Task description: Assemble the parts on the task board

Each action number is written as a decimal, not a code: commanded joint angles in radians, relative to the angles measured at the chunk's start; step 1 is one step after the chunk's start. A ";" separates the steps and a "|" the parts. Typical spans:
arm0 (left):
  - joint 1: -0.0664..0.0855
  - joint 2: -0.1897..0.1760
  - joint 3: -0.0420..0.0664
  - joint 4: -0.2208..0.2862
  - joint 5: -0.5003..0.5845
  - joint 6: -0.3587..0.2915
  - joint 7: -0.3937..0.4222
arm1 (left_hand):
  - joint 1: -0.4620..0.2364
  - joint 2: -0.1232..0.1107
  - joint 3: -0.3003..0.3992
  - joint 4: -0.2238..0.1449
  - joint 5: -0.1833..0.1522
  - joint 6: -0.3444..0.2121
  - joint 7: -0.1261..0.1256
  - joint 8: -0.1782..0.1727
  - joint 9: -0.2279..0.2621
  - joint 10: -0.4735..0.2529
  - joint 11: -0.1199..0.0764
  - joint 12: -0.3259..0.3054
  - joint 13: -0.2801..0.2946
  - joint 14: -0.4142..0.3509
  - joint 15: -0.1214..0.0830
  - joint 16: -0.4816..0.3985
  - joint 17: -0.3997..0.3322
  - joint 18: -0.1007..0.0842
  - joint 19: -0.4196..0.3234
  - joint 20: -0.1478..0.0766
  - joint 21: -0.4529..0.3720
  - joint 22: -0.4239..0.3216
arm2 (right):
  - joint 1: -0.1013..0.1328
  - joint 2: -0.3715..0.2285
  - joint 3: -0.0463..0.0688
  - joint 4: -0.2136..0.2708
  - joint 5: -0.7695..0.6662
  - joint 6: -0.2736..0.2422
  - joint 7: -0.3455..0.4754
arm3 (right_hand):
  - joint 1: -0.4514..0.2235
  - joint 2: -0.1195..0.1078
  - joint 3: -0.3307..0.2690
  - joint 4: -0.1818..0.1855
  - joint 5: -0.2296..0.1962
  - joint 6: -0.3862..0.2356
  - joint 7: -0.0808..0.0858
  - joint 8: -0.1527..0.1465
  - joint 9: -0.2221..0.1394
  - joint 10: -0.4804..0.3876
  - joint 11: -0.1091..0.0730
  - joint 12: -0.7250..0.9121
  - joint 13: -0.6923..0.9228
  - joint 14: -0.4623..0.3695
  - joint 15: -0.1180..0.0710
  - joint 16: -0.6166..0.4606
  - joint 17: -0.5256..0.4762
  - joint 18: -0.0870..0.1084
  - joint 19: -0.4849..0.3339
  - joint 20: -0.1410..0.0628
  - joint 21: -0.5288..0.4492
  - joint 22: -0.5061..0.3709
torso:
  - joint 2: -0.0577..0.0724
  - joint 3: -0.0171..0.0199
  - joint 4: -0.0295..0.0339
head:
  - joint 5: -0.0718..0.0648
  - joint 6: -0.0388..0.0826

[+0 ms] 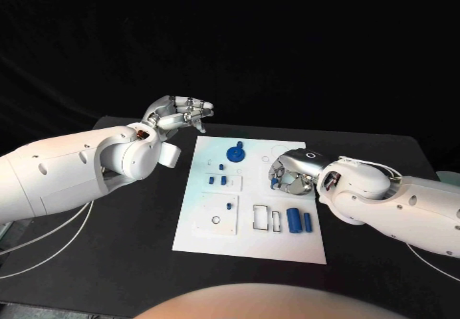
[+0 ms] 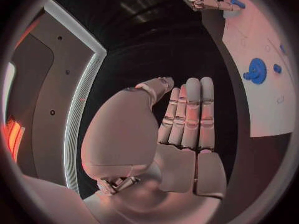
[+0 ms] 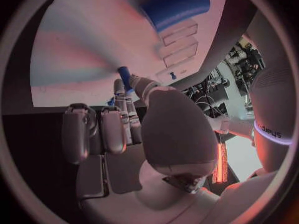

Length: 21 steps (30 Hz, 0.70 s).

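Left robot hand (image 2: 181, 129), fingers straight, empty, beside the task board (image 2: 261, 84).

Setting: robotics lab / test cell. Evidence: black table (image 1: 115, 266) w/ black backdrop behind it, staged for recording. White task board (image 1: 251, 229) w/ machined cut-outs lies under the right hand (image 1: 292, 174), in front of the left hand (image 1: 180, 113). Loose white cables (image 1: 43, 242) hang beneath the left arm. Cluttered equipment racks (image 3: 231, 67) stand beyond the right hand, well apart.
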 commanded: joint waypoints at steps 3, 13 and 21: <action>0.001 0.001 0.001 0.000 0.004 0.017 0.002 | 0.000 0.008 -0.004 0.002 -0.001 -0.005 -0.001 0.005 -0.001 -0.004 0.004 0.005 -0.002 -0.004 0.001 0.003 -0.002 0.006 0.005 -0.001 -0.006 -0.001 | -0.001 -0.011 0.000 0.015 -0.006 -0.067 -0.017 | -0.007 -0.001 0.014 -0.002 -0.006 0.012 0.000 0.009 0.006 0.013 -0.001 -0.006 -0.001 0.036 -0.010 0.004 0.001 -0.011 0.008 -0.001 0.005 0.155 | -0.001 0.0003 -0.0001 | 0.001 0.001; 0.001 0.006 0.000 -0.009 0.004 0.019 0.000 | 0.003 0.008 -0.003 0.000 -0.001 -0.005 -0.001 0.005 -0.001 -0.005 0.003 0.006 -0.002 -0.004 0.000 0.003 -0.002 0.006 0.006 -0.001 -0.006 -0.001 | 0.038 -0.064 0.013 0.137 0.089 -0.097 -0.028 | -0.013 -0.002 0.025 -0.002 -0.007 0.018 -0.001 0.015 0.010 0.020 -0.002 -0.008 0.000 0.036 -0.011 0.006 0.001 -0.011 0.009 -0.002 0.007 0.157 | -0.002 0.0004 -0.0005 | 0.005 0.007; 0.000 0.013 0.000 -0.015 0.004 0.021 0.000 | 0.004 0.008 -0.003 0.000 0.000 -0.006 -0.001 0.006 -0.001 -0.006 0.004 0.006 -0.002 -0.004 0.000 0.003 -0.002 0.007 0.006 -0.001 -0.006 -0.002 | 0.050 -0.037 0.016 0.199 0.106 -0.111 -0.022 | -0.015 -0.005 0.027 -0.003 -0.007 0.019 -0.001 0.017 0.011 0.021 -0.002 -0.010 0.000 0.036 -0.011 0.006 0.002 -0.011 0.009 -0.002 0.008 0.157 | -0.001 0.0006 -0.0011 | 0.017 0.004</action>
